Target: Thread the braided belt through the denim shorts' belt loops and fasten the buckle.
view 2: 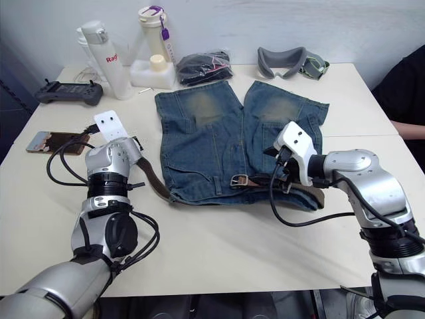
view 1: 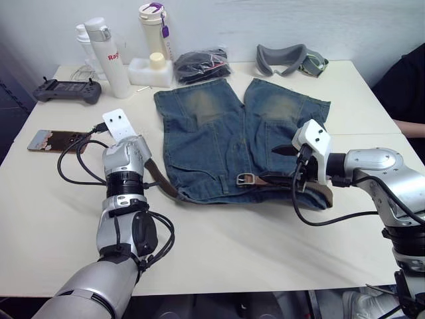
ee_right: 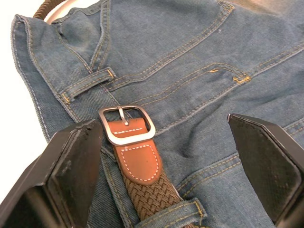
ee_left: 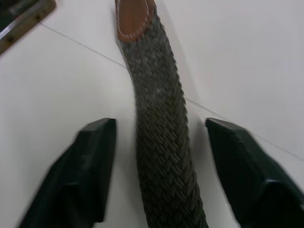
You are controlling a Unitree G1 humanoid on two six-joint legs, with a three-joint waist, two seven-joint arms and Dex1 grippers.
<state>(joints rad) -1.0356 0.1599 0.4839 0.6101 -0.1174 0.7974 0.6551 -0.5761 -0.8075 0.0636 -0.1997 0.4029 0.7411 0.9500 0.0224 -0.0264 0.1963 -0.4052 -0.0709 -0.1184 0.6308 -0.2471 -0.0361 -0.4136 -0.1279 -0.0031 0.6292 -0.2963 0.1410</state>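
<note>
- Nearest, my left gripper (ee_left: 159,166) hangs partly open and closing over the braided belt (ee_left: 161,142), fingers (ee_left: 90,166) either side of the strap, not touching it; the leather tip lies just past them.
- My right gripper (ee_right: 166,171) is wide open, low over the denim shorts (view 1: 226,139), straddling the buckle (ee_right: 127,124) at the waistband.
- Shorts lie mid-table (view 1: 265,246), waist toward the near edge. The belt's free tail curls out past the waist's left corner toward the left edge.
- Risk: if I close left off-centre, the woven strap may roll out from between the pads.
- Risk: pulling the tail could drag the unpinned shorts and buckle along, or bunch the waistband.
- Risk: the prong may snag on denim.
- One of the belt loops (ee_right: 88,80) near the buckle looks empty; another holds the strap.
- Hard to judge: how many loops are threaded. My right wrist covers part of the waistband.
</note>
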